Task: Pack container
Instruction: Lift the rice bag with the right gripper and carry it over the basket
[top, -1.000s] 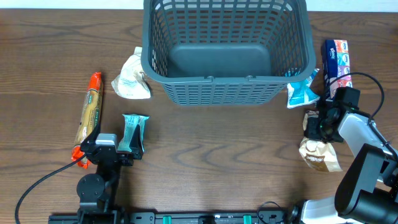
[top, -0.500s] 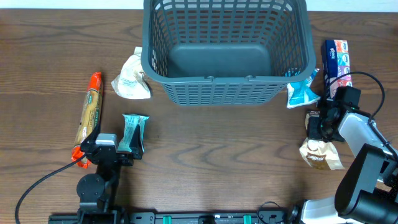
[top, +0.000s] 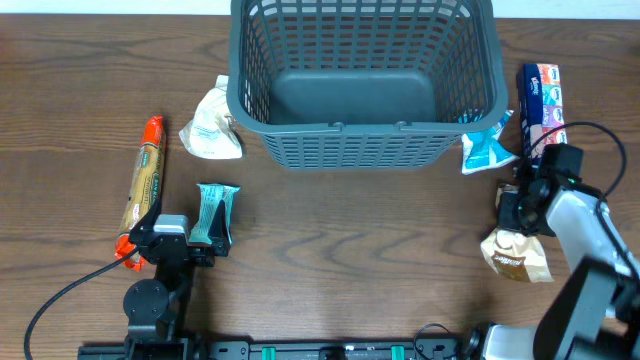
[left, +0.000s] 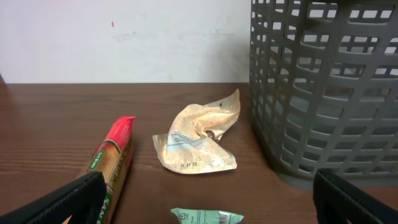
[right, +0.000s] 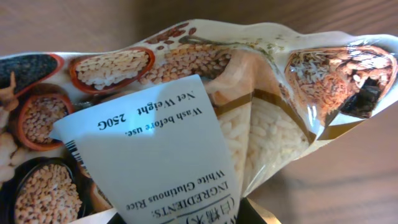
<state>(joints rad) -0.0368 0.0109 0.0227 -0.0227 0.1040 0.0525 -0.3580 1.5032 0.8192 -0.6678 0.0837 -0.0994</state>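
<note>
Now we count six packages around one container. Farthest left lies one long package with red ends, then one teal packet (top: 216, 212). The left gripper (top: 172, 238) sits between them, jaws spread wide, holding nothing. One crumpled pale bag (top: 212, 132) lies just beside the container's left wall. The grey container (top: 350, 150) stands at the far middle of the table (top: 330, 260). To its right we see one light-blue pouch (top: 485, 150), one blue-and-red pack (top: 541, 100) and one rice bag (top: 517, 257), its top pinched in the clenched right gripper (top: 517, 208).
</note>
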